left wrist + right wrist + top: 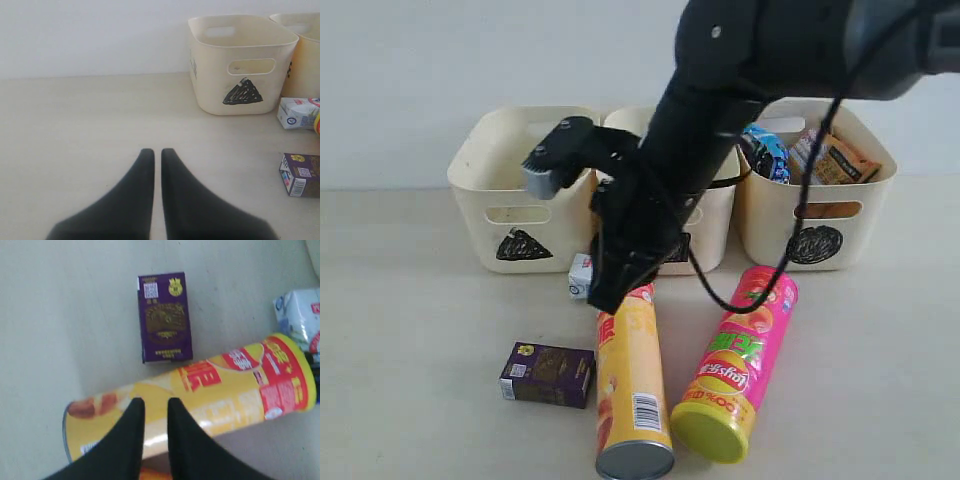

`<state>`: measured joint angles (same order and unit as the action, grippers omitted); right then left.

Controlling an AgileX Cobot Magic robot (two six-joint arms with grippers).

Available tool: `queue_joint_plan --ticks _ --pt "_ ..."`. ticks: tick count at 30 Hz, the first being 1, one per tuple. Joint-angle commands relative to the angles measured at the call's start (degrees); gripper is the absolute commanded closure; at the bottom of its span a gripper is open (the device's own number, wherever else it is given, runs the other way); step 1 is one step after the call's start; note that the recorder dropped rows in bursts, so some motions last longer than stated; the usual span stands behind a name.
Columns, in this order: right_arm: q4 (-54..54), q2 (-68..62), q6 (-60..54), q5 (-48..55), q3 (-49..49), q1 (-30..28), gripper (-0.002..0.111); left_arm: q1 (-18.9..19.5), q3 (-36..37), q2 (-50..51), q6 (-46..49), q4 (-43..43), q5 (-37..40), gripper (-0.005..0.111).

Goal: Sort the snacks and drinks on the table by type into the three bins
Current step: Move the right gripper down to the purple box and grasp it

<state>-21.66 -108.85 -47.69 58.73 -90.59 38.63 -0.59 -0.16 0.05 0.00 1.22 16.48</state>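
three cream bins are sitting in a row at the back of the bench. the left bin is wearing a black scribbled triangle, and the right bin a black scribbled circle. the middle bin is mostly hidden by the dark arm, so cannot tell its mark.

two bags are lying in the circle bin, one blue bag and one orange bag; their print is too small to read.

two chip tubes are lying flat on the bench in front of the bins, side by side. the pink tube is showing a "lay's" logo and "100%" near its yellow lid. the yellow tube is showing a barcode near its silver end and red panels with white characters, not readable.

two cartons are resting on the bench. the purple carton is lying just beside the yellow tube, showing a qr code and a gold emblem with gold print too fine to read. the white and blue carton is sitting near the front of the bins, by the yellow tube's red end.

the right claw is hanging over the yellow tube with fingers together, only a thin slit between them, gripping nothing. cannot tell if it is touching the tube.

the left claw is hovering over bare bench, fingers together too, holding nothing, well apart from the triangle bin.
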Motion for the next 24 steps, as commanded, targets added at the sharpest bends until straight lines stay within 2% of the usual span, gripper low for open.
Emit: queue_joint_plan --ticks 1,3,6,14,24 --pt "-0.4 -5.6 0.9 1.3 -5.1 3.9 0.057 0.0 0.2 0.0 -0.4 0.0 -0.1 0.102" --pt "-0.2 -7.6 0.9 1.0 -6.1 5.3 0.04 0.0 0.2 0.0 -0.4 0.0 -0.1 0.102" --pt "2.9 -9.7 1.0 -0.9 -6.2 7.1 0.03 0.0 0.2 0.0 -0.4 0.0 -0.1 0.102" --pt "6.9 -12.9 1.1 -10.4 -6.2 8.8 0.029 0.0 0.2 0.0 -0.4 0.0 -0.1 0.102" --pt "7.7 -15.3 0.7 -12.8 -6.2 8.9 0.029 0.0 0.2 0.0 -0.4 0.0 -0.1 0.102"
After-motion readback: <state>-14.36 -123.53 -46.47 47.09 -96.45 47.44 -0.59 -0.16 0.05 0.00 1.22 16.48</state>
